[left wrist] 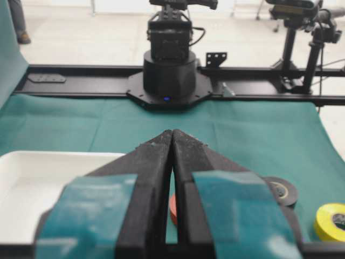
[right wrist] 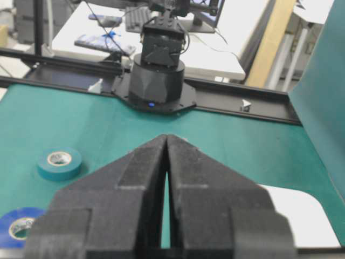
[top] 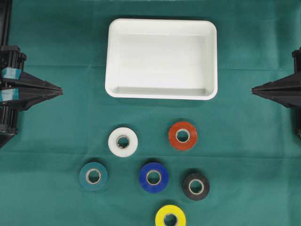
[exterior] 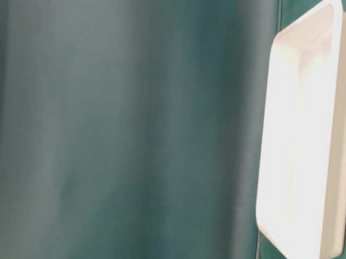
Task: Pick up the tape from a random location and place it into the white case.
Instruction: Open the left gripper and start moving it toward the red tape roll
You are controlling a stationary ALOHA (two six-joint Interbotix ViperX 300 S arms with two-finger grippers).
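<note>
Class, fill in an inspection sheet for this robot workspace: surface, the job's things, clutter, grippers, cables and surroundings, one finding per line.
Surface: green cloth covering the table.
Job's things: the white case, nothing in it; six tape rolls lying flat below it in the overhead view: white tape, red tape, teal tape, blue tape, black tape, yellow tape, partly cut off at the picture's edge.
Clutter: nothing seen.
Grippers: left gripper and right gripper both shut, holding nothing, at the table's sides, apart from every roll.
Cables: a black cable by the opposite arm base.
Surroundings: camera stands; desks.
</note>
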